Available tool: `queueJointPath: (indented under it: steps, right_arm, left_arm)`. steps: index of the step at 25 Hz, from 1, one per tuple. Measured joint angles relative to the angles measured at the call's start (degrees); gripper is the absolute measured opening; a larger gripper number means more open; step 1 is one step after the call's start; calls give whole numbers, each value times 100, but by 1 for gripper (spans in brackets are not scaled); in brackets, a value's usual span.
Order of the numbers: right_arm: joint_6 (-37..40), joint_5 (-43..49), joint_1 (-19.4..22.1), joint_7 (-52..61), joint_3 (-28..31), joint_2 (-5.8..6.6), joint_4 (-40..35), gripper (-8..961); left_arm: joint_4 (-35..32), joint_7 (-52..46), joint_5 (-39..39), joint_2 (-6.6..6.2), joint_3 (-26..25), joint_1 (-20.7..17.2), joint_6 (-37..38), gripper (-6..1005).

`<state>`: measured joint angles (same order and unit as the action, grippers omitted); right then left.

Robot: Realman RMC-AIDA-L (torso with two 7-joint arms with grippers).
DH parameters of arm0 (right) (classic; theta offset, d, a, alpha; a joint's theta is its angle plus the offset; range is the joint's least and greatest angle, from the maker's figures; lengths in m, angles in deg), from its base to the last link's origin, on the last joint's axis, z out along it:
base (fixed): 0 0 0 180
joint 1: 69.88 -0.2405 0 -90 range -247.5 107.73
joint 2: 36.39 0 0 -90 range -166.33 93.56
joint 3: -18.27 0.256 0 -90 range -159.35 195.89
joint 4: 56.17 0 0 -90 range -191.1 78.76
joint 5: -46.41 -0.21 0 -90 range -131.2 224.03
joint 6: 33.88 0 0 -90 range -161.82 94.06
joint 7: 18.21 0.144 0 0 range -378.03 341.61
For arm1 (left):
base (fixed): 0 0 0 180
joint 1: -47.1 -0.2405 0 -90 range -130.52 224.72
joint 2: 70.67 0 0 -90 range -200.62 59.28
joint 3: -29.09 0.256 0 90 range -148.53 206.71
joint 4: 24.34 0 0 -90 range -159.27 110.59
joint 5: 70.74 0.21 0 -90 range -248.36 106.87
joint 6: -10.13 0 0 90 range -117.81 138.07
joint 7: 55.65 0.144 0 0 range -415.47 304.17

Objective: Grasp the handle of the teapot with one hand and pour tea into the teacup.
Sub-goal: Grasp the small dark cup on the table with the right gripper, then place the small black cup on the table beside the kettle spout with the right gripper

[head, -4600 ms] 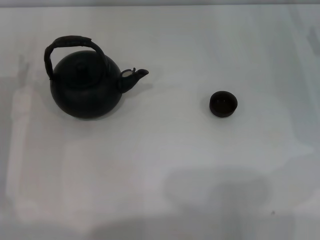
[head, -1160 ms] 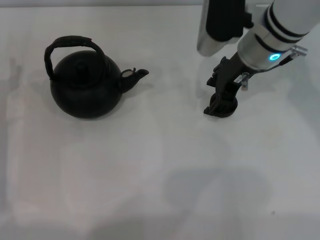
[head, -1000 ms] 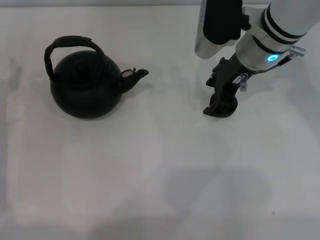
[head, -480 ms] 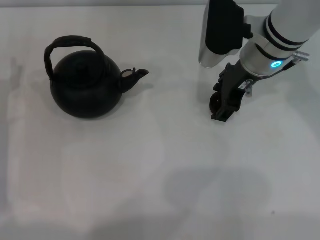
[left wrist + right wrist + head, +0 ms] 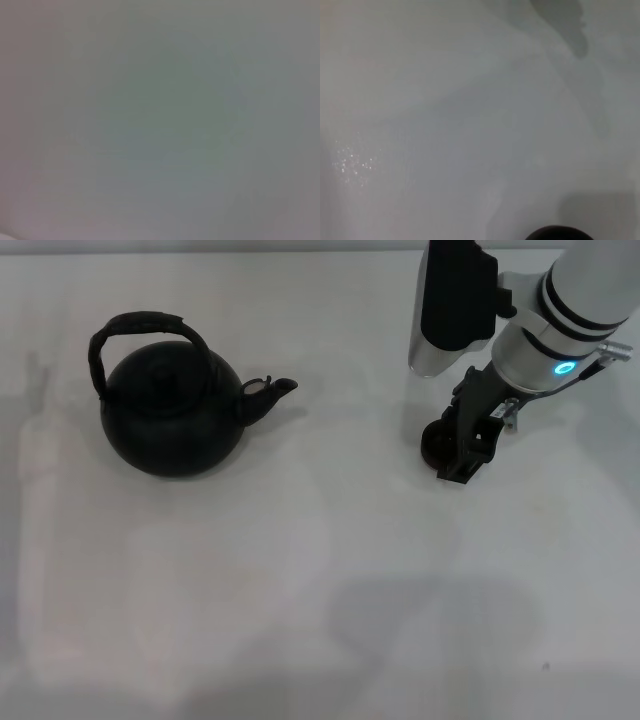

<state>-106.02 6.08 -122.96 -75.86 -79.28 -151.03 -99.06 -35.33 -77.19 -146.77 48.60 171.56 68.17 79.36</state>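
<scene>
right gripper (image 5: 466,452): down at the table (image 5: 320,590), right on the teacup (image 5: 436,443). My black fingers cover only part of it; its teapot-side half shows past them.
jaws: cannot tell. They straddle or overlap the cup, and the head view doesn't settle whether I'm clenched on its rim, merely touching it, or released beside it. My own wrist view shows just a dark sliver at one edge, likely the cup, and none of my fingers.
left gripper: not in the head view; its wrist view shows only blank surface. Parked, I'd judge.
teapot (image 5: 172,408): well apart from my jaws, far across the table on the left-arm side. Upright, lid on, spout (image 5: 268,396) aimed towards me and the cup.
handle (image 5: 140,335): arched over the pot, free. Nothing is touching it.
done: nothing of the pour itself. Pot not gripped, not lifted, not tilted. At most I'm positioning or steadying the cup.
left: sort out the cup, take the handle with one hand, lift, bring the spout over the cup, tilt, pour.
progress: early, prep stage, by my reckoning.
gap: spout and cup are well apart, so one of them has to travel before any tea flows.
</scene>
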Motion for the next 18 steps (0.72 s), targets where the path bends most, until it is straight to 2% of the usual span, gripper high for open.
queueJointPath:
  steps: [6,12,18]
  right_arm:
    - [-164,0,-56,25,17,7,-109,776]
    - [-310,-77,-108,27,-14,-28,-458,727]
    - [-293,-451,-270,33,-716,-111,-576,728]
  left_arm:
    - [0,1,0,-1,0,3,-11,847]
    - [0,1,0,-17,0,16,-5,847]
    - [8,2,1,-18,0,63,-22,847]
